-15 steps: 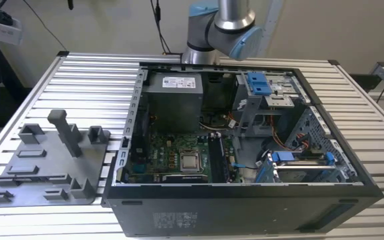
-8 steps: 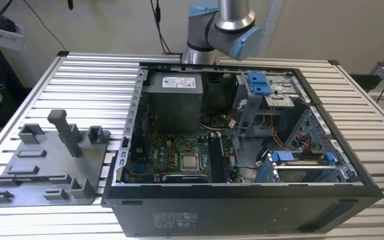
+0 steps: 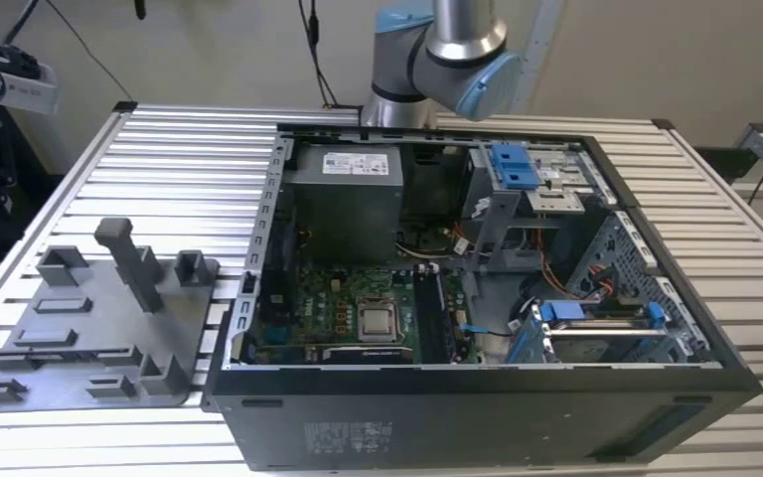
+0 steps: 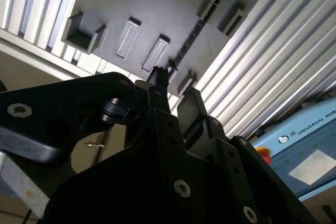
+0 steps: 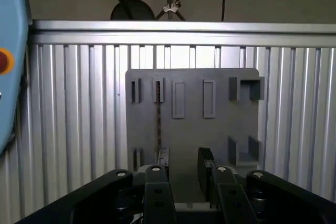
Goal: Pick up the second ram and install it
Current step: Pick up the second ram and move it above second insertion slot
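Ram [image 5: 158,124]: on edge in a tray [image 5: 220,129] slot, also seen in the second wrist view [image 4: 189,40].
Tray [image 3: 103,328]: 9 o'clock of the case [image 3: 488,397], exterior view.
Gripper [image 5: 184,156]: jaws apart, holding nothing.
Done: no pickup yet.
Left: pickup and install.

Arm [image 3: 435,55]: silver tube, grey joints, lt-blue cap at joint's 4 o'clock. Gripper [image 5: 184,157]: black angular links w/ silver screws.
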You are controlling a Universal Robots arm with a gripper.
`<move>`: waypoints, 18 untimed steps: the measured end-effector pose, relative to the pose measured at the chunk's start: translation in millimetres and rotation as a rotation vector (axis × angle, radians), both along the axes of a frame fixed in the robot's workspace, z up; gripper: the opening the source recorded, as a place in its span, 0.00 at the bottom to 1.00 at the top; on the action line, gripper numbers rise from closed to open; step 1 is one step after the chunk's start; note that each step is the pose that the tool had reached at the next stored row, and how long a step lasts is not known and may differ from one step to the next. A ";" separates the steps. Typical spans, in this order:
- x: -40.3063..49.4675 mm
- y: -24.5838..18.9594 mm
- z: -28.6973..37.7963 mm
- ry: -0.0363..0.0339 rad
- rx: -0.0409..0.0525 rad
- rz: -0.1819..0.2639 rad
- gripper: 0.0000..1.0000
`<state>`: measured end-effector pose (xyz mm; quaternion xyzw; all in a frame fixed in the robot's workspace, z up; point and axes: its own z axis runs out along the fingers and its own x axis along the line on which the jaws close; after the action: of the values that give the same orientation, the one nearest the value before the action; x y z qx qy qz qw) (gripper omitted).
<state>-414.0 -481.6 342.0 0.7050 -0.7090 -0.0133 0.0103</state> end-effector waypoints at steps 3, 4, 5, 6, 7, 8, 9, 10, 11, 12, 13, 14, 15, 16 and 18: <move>0.0 0.0 -1.2 0.0002 -0.0002 0.000 0.36; 0.0 0.0 -1.2 0.0003 -0.0002 0.000 0.36; 0.0 0.0 -1.3 0.0002 -0.0002 0.000 0.36; 0.0 0.0 -1.4 0.0001 0.0000 0.000 0.36; 0.0 0.0 -2.0 -0.0002 0.0002 0.000 0.36; 0.0 0.0 -3.4 -0.0003 0.0003 0.000 0.36; 0.0 0.0 -4.6 0.0000 -0.0001 0.000 0.36; 0.1 0.0 -6.4 0.0000 -0.0005 0.000 0.36; 0.1 0.0 -8.3 -0.0002 -0.0010 0.000 0.36; 0.0 0.0 -10.0 0.0000 -0.0015 0.000 0.36; 0.0 0.0 -11.6 -0.0001 -0.0021 0.000 0.36; 0.0 0.0 -13.0 0.0000 -0.0030 0.000 0.36; 0.0 0.0 -14.0 0.0000 -0.0036 0.000 0.36; 0.1 0.0 -14.9 0.0000 -0.0042 0.000 0.36; 0.0 0.3 -16.7 0.0002 -0.0061 0.000 0.36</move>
<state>-414.1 -481.3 325.3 0.7049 -0.7091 -0.0112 0.0125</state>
